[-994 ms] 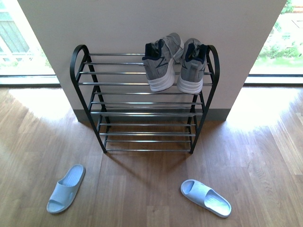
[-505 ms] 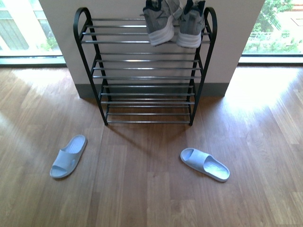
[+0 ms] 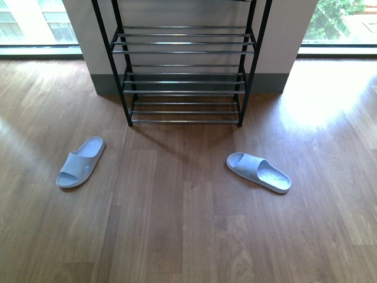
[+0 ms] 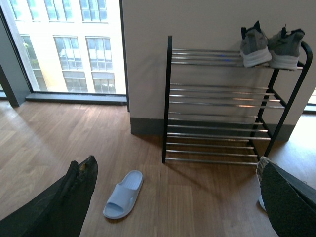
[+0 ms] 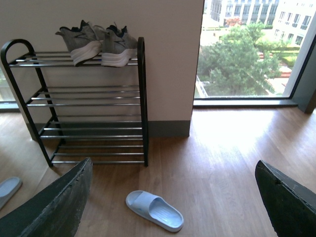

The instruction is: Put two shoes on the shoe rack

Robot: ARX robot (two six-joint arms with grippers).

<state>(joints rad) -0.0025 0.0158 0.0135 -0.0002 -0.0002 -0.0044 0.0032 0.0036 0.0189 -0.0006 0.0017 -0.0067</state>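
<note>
No legible text, brand, number or sign in any view. Sneakers [image 4: 256, 44] on top tier of rack [image 4: 169, 98]: any side marking too small to read. Slippers [image 3: 80, 162]: plain surfaces, no print made out.
</note>
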